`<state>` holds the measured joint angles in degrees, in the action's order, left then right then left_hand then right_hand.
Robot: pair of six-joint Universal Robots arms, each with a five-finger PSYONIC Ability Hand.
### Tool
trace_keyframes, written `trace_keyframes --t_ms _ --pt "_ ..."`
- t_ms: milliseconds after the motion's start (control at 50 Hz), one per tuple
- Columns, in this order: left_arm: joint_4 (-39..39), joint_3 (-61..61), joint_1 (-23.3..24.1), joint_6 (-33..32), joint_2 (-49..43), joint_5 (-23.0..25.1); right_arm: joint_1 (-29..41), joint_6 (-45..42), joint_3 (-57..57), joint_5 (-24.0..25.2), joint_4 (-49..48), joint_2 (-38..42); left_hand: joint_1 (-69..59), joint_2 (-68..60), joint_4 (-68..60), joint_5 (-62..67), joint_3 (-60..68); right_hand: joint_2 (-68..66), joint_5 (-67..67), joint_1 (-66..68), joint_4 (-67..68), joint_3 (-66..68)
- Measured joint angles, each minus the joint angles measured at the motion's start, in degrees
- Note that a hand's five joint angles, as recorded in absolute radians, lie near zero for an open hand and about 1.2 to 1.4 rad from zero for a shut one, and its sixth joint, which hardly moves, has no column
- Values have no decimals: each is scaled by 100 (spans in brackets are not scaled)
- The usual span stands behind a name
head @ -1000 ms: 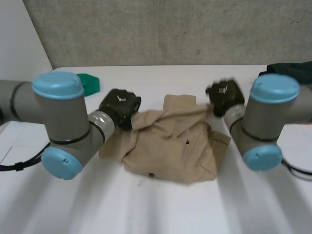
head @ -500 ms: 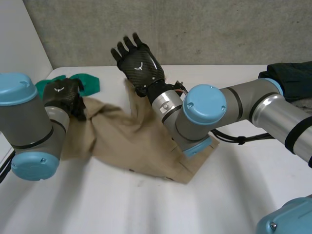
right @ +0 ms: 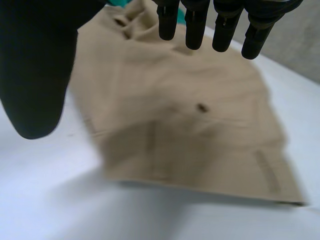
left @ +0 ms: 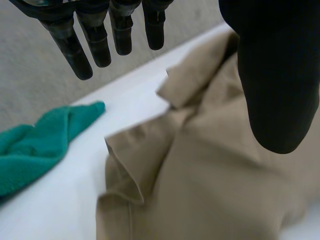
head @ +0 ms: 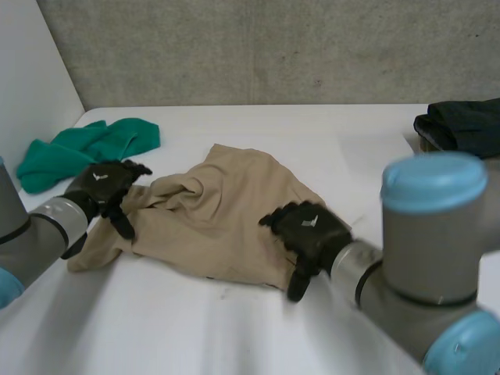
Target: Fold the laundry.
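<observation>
**Left to right across the white surface (head: 187, 328).**

(a) One green cloth (head: 86, 148) lies bunched at the far left, well apart from the work. I judge it parked there for a later turn.

(b) My left hand (head: 103, 186) sits at the crumpled left edge of the tan garment (head: 226, 207). Its wrist view shows straight fingers (left: 95, 37) spread away from the thumb with nothing between them, so it grips no cloth.

(c) The one tan garment lies rumpled in the middle of the surface. Its left part is ridged, its right part is flatter, and it is not yet folded.

(d) My right hand (head: 311, 230) is at the garment's near right edge, fingers straight and thumb wide, holding nothing. I read the two hands as posted at opposite sides so the cloth can be spread flat before the first fold.

(e) One dark heap of clothing (head: 461, 125) lies at the far right edge. It is possibly more than one piece; I cannot tell.

**Count:** two hands, and at least three cloth items.
</observation>
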<state>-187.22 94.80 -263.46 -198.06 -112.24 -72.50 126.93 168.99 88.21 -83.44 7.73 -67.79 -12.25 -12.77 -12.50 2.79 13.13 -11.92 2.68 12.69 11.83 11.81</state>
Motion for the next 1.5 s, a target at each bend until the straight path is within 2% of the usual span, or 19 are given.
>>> trace_keyframes --t_ms 120,160,200,220,300,340,420,640,780,840,960,1000,1040,1080,1140,1220,1300,1420,1500 --pt "-14 -268 -22 -587 -685 -82 332 260 521 -133 -1286 417 -36 -48 -25 22 24 -20 13 11 24 26" --pt "-11 -348 -12 -697 -842 -139 402 276 505 -301 -1565 627 -724 -634 -612 604 584 -236 216 155 249 249" --pt "-10 -402 2 -761 -938 -186 444 277 443 -474 -1754 812 -1339 -1118 -1149 1133 1069 -1120 976 1009 1014 1128" --pt "-13 -435 18 -793 -991 -220 463 273 370 -627 -1884 962 -2410 -2114 -2149 2074 2065 -2357 2188 2256 2238 2249" --pt "-33 -439 80 -761 -932 -254 443 227 167 -967 -2132 1220 -4355 -4301 -4237 4088 4152 -5287 5026 4598 5177 5208" --pt "-40 -400 115 -695 -818 -246 410 189 120 -1056 -2196 1231 -5179 -5281 -5276 5123 5170 -5507 5293 4795 5483 5533" --pt "-26 -221 219 -416 -353 -207 300 9 160 -1150 -2261 882 -5198 -5544 -5605 5309 5455 -5510 5329 4892 5539 5578" --pt "617 322 512 1257 2055 -190 -531 -1049 -214 -594 -1671 -1183 -5198 -5560 -5610 5309 5473 -5510 5448 4950 5674 5578" --pt "1032 395 817 2131 2649 -234 -866 -1336 -1314 -212 -941 -921 -5192 -5573 -5611 5309 5491 -5510 5509 4950 5676 5587" --pt "1016 364 1154 2448 2356 -411 -937 -1487 -2146 -114 -625 -193 -5191 -5574 -5612 5309 5492 -5510 5509 5004 5677 5598" --pt "472 -150 1498 2427 806 -1077 -844 -1942 -3153 -153 -1020 1478 -5191 -5574 -5613 5309 5492 -5422 5418 5001 5558 5495" --pt "325 -387 1531 2373 345 -1256 -834 -1987 -3219 -163 -1092 1618 -5191 -5574 -5613 5309 5492 -5318 5308 4901 5437 5382" --pt "149 -839 1530 2262 -359 -1505 -762 -2299 -3609 -351 -1702 2451 -3477 -3656 -3675 3647 3624 -2161 2229 2035 2418 2402" --pt "101 -1230 1489 2159 -811 -1630 -727 -2480 -3780 -588 -2118 2818 -1342 -1691 -1820 1794 1812 -607 544 489 724 724" --pt "192 -1663 1412 2036 -1161 -1676 -694 -2636 -3874 -927 -2534 3017 -268 -650 -724 749 653 -37 -6 6 84 58" --pt "581 -1958 1271 1908 -1115 -1530 -648 -2702 -3638 -1432 -2867 2709 162 82 88 18 -108 -11 -6 6 22 5" --pt "889 -1664 1177 1843 -513 -1312 -619 -2593 -2998 -1464 -2616 1931 162 82 88 18 -108 -11 -6 6 22 5" --pt "892 -646 1047 1563 593 -1080 -575 -2351 -1640 -955 -1461 603 7 -40 -33 60 -20 -58 33 35 69 56" --pt "576 -37 908 1173 911 -1010 -550 -2026 -1007 -583 -742 246 -509 -400 -449 436 350 -152 130 37 158 182"
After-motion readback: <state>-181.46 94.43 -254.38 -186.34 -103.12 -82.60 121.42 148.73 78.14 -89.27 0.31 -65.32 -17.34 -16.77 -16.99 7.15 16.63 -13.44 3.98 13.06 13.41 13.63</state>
